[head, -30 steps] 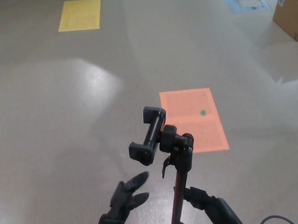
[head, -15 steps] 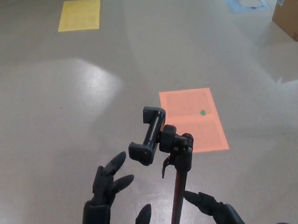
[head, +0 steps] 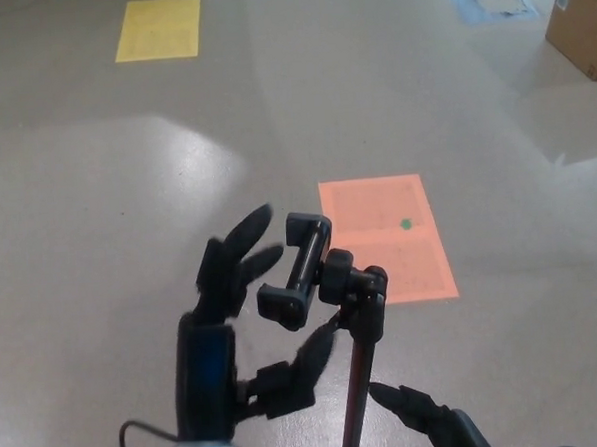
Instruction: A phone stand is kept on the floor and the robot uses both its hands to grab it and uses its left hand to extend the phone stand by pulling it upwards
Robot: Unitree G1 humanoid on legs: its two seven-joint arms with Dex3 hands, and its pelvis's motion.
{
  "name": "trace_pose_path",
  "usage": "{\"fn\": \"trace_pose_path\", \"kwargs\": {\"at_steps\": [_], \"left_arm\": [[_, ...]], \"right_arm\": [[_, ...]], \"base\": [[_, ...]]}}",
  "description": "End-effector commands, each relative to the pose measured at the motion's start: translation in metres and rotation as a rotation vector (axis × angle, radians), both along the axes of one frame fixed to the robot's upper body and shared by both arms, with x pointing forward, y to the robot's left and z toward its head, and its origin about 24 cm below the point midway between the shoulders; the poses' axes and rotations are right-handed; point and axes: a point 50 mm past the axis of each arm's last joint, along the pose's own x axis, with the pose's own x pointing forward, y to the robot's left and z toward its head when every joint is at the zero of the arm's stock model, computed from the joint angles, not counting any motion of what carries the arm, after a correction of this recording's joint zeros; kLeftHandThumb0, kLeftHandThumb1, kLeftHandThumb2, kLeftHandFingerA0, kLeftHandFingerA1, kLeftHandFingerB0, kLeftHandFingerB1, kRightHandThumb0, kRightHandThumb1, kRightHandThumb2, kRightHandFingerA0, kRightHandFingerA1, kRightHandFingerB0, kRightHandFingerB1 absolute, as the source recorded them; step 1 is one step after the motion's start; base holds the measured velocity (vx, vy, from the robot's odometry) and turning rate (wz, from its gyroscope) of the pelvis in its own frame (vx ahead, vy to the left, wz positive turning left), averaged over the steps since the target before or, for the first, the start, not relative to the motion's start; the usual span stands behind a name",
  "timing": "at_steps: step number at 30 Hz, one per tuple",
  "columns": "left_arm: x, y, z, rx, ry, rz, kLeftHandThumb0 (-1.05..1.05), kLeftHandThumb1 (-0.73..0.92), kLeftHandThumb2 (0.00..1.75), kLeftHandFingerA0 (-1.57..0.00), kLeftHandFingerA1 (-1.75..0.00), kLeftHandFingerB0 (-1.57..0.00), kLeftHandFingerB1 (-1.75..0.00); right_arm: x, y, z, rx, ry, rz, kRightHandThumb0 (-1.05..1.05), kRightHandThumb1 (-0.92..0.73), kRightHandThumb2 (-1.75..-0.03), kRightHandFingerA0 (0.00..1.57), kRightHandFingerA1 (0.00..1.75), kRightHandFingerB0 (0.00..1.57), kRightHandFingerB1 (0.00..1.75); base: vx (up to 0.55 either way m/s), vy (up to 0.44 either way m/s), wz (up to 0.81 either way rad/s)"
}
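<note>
Phone stand (head: 354, 331) upright on grey floor (head: 98, 224), clamp head near middle, just near of orange floor patch (head: 395, 248). Left hand (head: 228, 317) raised left of clamp, fingers spread, grasping nothing. Right hand (head: 434, 427) low beside pole, right side; grip state cannot tell. Yellow patch (head: 158, 29) far left, cardboard box (head: 580, 23) far right.

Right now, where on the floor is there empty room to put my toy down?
Bare grey floor lies between the yellow square and the orange square. It is crowded near the bottom, where the left hand, right hand and phone stand cluster.
</note>
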Motion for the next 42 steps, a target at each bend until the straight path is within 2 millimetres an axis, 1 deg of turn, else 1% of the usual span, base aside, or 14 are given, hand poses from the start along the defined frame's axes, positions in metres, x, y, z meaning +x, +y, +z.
{"fn": "trace_pose_path", "kwargs": {"at_steps": [1, 8, 10, 12, 18, 19, 22, 32, 33, 34, 37, 38, 41, 42], "left_arm": [[0.007, -0.005, 0.006, -0.023, 0.001, 0.001, -0.42, 0.13, 0.87, -0.16, -0.6, -0.18, -0.6], [0.011, -0.01, 0.012, -0.031, -0.01, -0.012, -0.42, 0.12, 0.87, -0.16, -0.6, -0.19, -0.6], [0.014, -0.017, 0.021, 0.008, -0.045, -0.023, -1.05, 0.55, 0.87, -0.23, -0.68, -0.21, -0.61], [0.014, -0.018, 0.022, 0.012, -0.046, -0.027, -0.42, 0.15, 0.89, -0.14, -0.59, -0.16, -0.6], [0.012, -0.024, 0.021, -0.008, -0.045, -0.048, -0.42, 0.14, 0.88, -0.14, -0.6, -0.17, -0.59], [0.009, -0.026, 0.018, -0.005, -0.039, -0.047, -1.02, 0.69, 0.61, -0.25, -0.75, -0.28, -0.61], [0.003, -0.029, 0.013, 0.012, -0.036, -0.045, -0.99, 0.7, 0.61, -0.26, -0.75, -0.3, -0.62], [0.001, -0.03, 0.013, 0.013, -0.056, -0.041, -0.96, 0.69, 0.61, -0.46, -0.76, -0.51, -0.64], [-0.002, -0.03, 0.011, 0.009, -0.051, -0.048, -0.9, 0.51, 0.96, -0.52, -0.77, -0.46, -0.67], [-0.004, -0.03, 0.01, 0.006, -0.045, -0.047, -0.9, 0.51, 0.96, -0.53, -0.77, -0.49, -0.68], [-0.004, -0.03, 0.01, 0.006, -0.043, -0.046, -0.9, 0.51, 0.96, -0.53, -0.77, -0.49, -0.68], [-0.004, -0.03, 0.008, 0.008, -0.047, -0.037, -0.93, 0.56, 0.96, -0.85, -0.91, -0.89, -0.9], [-0.003, -0.029, 0.009, 0.022, -0.05, -0.006, -0.54, 0.41, 1.03, -1.42, -1.31, -1.41, -1.32], [-0.003, -0.028, 0.01, 0.022, -0.059, 0.002, -0.61, 0.47, 1.06, -1.48, -1.38, -1.47, -1.38]], "right_arm": [[-0.002, -0.004, -0.005, -0.002, 0.027, -0.03, -0.82, -0.67, -0.6, 0.01, 0.58, 0.0, 0.06], [0.0, -0.001, -0.005, -0.027, 0.027, -0.032, -0.78, -0.52, -0.8, 0.03, 0.48, 0.0, 0.03], [0.001, 0.0, -0.005, -0.009, 0.02, -0.026, -0.94, -0.53, -0.97, 0.13, 0.52, 0.0, 0.17], [0.001, 0.0, -0.005, -0.006, 0.022, -0.028, -0.81, -0.58, -0.78, 0.04, 0.57, 0.0, 0.02], [0.004, 0.001, -0.005, 0.027, -0.007, -0.032, -0.82, -0.53, -0.96, 0.04, 0.62, 0.0, 0.25], [0.007, 0.005, -0.004, 0.028, -0.006, -0.038, -0.58, -0.68, -0.62, 0.1, 0.77, 0.04, 0.3], [0.018, 0.015, 0.0, 0.024, -0.008, -0.043, -0.61, -0.49, -0.92, 0.13, 0.66, 0.0, 0.41], [0.04, 0.029, 0.012, 0.084, -0.012, -0.035, -0.61, -0.75, -0.63, 0.24, 0.89, 0.02, 0.45], [0.043, 0.036, 0.021, 0.0, -0.135, 0.051, -0.56, -0.78, -0.65, 0.3, 0.95, 0.28, 0.77], [0.043, 0.041, 0.026, -0.025, -0.205, 0.095, -0.59, -0.6, -1.07, 0.35, 0.77, 0.38, 0.72], [0.044, 0.042, 0.026, -0.023, -0.218, 0.096, -0.59, -0.6, -1.07, 0.35, 0.77, 0.38, 0.72], [0.042, 0.044, 0.024, 0.027, -0.201, -0.008, -0.45, -0.77, -0.75, 0.7, 1.39, 0.6, 1.07], [0.04, 0.044, 0.02, 0.137, -0.129, -0.18, -0.44, -0.82, -0.73, 0.74, 1.55, 0.65, 1.15], [0.038, 0.043, 0.02, 0.17, -0.141, -0.209, -0.43, -0.81, -0.75, 0.69, 1.75, 0.52, 1.59]], "base": [[0.0, 0.0, 0.0], [0.0, 0.0, 0.0], [0.0, 0.0, 0.0], [0.0, 0.0, 0.0], [0.0, 0.0, 0.0], [0.0, 0.0, 0.0], [0.0, 0.0, 0.0], [0.0, 0.0, 0.0], [0.0, 0.0, 0.0], [0.0, 0.0, 0.0], [0.0, 0.0, 0.0], [0.0, 0.0, 0.0], [0.0, 0.0, 0.0], [0.0, 0.0, 0.0]]}}
